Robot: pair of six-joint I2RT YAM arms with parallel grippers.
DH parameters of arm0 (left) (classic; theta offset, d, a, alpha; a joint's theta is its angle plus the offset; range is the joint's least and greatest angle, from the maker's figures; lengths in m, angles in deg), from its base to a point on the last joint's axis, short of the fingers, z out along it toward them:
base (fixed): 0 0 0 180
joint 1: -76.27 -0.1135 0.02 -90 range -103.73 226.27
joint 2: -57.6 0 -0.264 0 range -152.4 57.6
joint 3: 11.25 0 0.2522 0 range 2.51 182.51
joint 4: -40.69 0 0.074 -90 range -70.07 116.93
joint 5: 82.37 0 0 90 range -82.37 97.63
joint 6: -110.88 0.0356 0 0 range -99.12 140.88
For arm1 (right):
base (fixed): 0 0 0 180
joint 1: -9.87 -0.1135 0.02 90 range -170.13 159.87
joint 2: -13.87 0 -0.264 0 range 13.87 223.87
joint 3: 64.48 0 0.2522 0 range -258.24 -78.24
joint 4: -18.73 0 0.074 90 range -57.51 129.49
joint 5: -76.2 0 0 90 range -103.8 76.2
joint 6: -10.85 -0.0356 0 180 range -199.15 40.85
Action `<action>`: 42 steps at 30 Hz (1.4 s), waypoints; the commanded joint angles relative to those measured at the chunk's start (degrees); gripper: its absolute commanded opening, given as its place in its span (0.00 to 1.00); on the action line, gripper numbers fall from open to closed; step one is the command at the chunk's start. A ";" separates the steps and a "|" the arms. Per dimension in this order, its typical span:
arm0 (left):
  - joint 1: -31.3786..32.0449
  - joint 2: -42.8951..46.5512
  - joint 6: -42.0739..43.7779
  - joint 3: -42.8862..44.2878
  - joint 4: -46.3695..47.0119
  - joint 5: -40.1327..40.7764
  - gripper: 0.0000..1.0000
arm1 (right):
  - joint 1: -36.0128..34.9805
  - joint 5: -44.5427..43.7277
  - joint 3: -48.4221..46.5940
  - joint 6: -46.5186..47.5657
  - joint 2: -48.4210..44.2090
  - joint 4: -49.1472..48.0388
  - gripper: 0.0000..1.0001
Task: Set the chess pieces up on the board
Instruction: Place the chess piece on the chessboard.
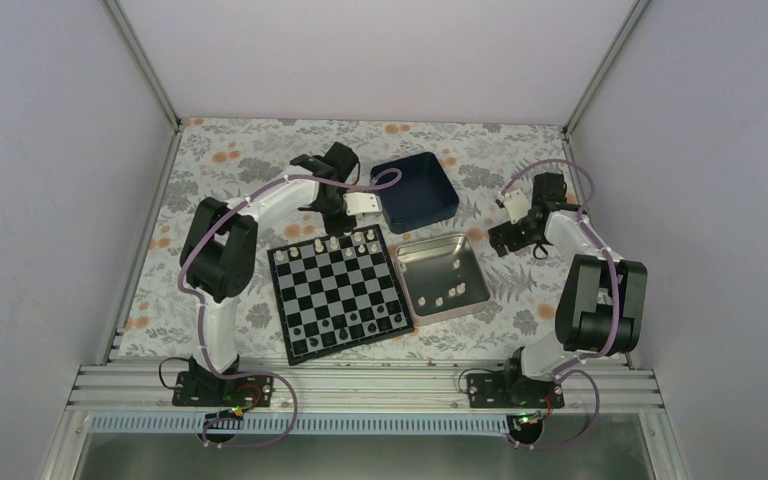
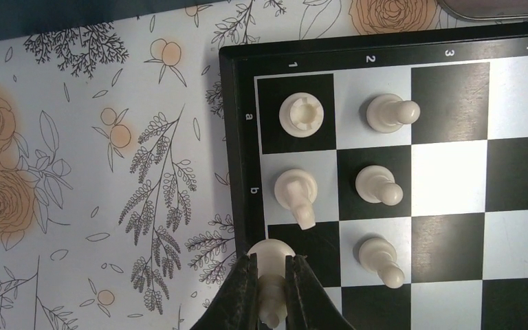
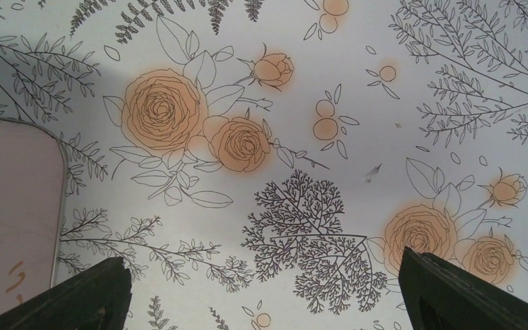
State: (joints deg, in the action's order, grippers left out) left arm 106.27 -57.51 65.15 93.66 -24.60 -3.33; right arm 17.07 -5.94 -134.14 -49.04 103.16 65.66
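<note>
The black-and-grey board (image 1: pixel 335 292) lies mid-table, with cream pieces along its far edge and black pieces along its near edge. My left gripper (image 2: pixel 273 275) is shut on a cream chess piece (image 2: pixel 273 258), holding it over the board's edge (image 2: pixel 239 172) by row c; in the top view it (image 1: pixel 343 212) is at the board's far edge. Beside it stand a cream rook (image 2: pixel 301 114), a knight (image 2: pixel 297 192) and three pawns (image 2: pixel 379 184). My right gripper (image 3: pixel 265 289) is open and empty over the floral cloth, at the right in the top view (image 1: pixel 520 205).
A silver tin (image 1: pixel 447 278) with several cream pieces inside sits right of the board; its corner shows in the right wrist view (image 3: pixel 14 199). A dark blue square box (image 1: pixel 415 190) stands behind it. Grey walls enclose the floral cloth.
</note>
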 commanded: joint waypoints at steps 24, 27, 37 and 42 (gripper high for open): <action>-0.20 -1.06 1.67 -2.46 -1.21 -1.77 0.07 | -0.39 -0.57 -0.44 -0.14 0.33 0.17 1.00; -0.20 -1.21 1.70 -2.31 -1.45 -1.89 0.07 | -0.35 -0.56 -0.44 -0.12 0.40 0.21 1.00; -0.12 -1.83 1.70 -1.79 -1.12 -2.37 0.08 | -0.39 -0.65 -0.26 0.04 0.45 0.08 1.00; -0.12 -1.87 1.69 -1.09 -1.47 -2.51 0.12 | -0.38 -0.65 -0.19 -0.04 0.37 0.14 1.00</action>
State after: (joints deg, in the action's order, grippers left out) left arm 106.27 -58.40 66.03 91.13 -25.80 -4.29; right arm 17.03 -5.96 -134.14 -49.02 103.23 65.72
